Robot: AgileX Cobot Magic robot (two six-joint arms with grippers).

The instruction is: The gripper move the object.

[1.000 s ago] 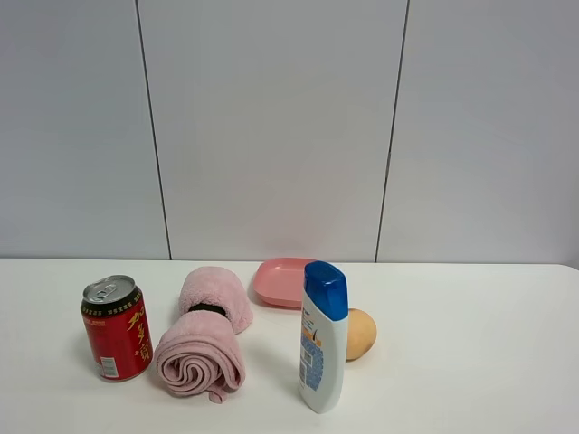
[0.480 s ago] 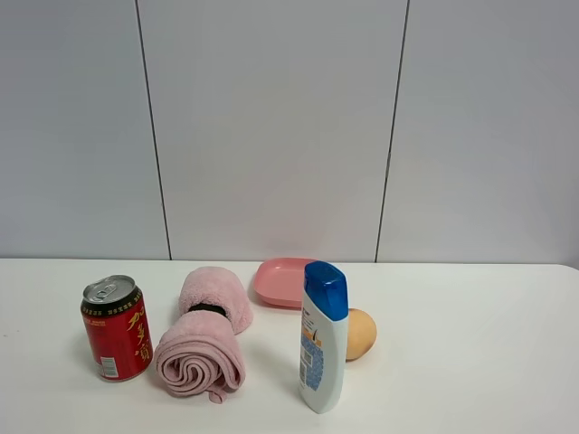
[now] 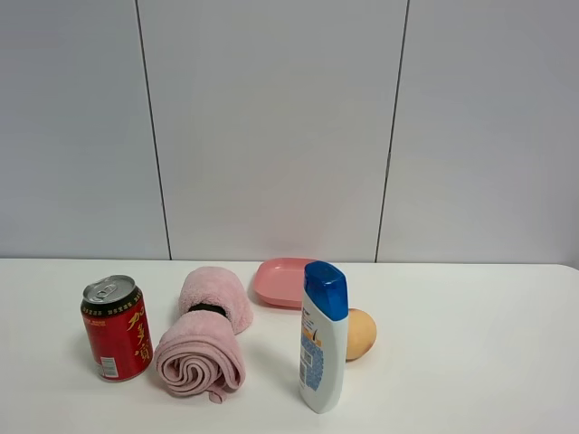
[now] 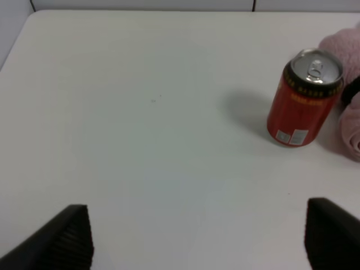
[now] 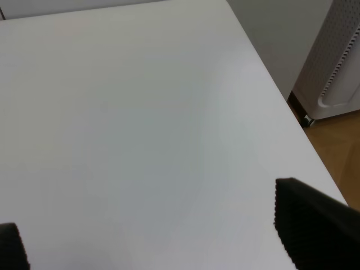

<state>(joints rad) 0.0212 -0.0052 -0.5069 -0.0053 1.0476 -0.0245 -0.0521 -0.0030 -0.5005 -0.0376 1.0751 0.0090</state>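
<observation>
From the high camera, a white table (image 3: 470, 344) is sitting before grey wall panels (image 3: 271, 127). The red can (image 3: 116, 327), bearing yellow characters, is standing at its left, just beside a rolled pink towel (image 3: 201, 348).

The left gripper (image 4: 197, 239) is hovering wide open, holding nothing, the can (image 4: 304, 97) well ahead.

The right gripper (image 5: 152, 236) is apparently gaping over bare tabletop.

Rolled pink towel (image 3: 201, 344) lies toward the front left of the white surface (image 3: 470, 362). White shampoo bottle (image 3: 322, 339), blue cap, upright near the front edge; a tan egg-shaped item (image 3: 360, 334) just behind it. Pink plate (image 3: 280, 282) farther back, mid-surface.
</observation>
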